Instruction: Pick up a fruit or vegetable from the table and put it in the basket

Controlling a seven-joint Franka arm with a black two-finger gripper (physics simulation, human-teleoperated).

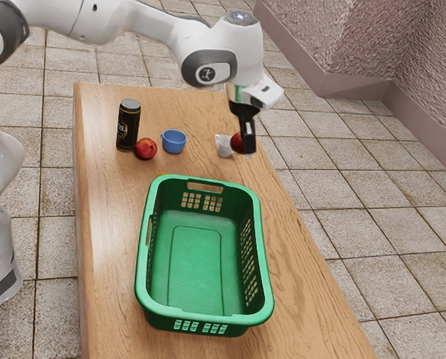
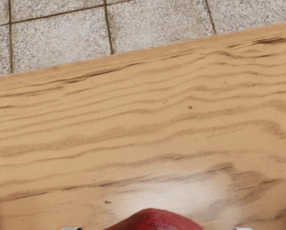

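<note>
In the exterior view my gripper (image 1: 248, 137) points down over the table's far end, close to its right edge. A dark red fruit (image 1: 237, 142) sits right against it, partly hidden by it. The wrist view has the top of this red fruit (image 2: 155, 221) at its lower edge, within my gripper (image 2: 157, 228); whether it is held cannot be told. Another red fruit (image 1: 145, 149) rests on the table beside the black can. The green basket (image 1: 203, 310) stands upright on the table with a bare floor inside.
A black can (image 1: 129, 126), a blue cup (image 1: 174, 141) and a small white object (image 1: 223, 145) stand on the wooden table (image 1: 298, 277). Something yellow (image 1: 162, 176) peeks out behind the basket's far rim. Tiled floor (image 2: 157, 21) lies past the table edge.
</note>
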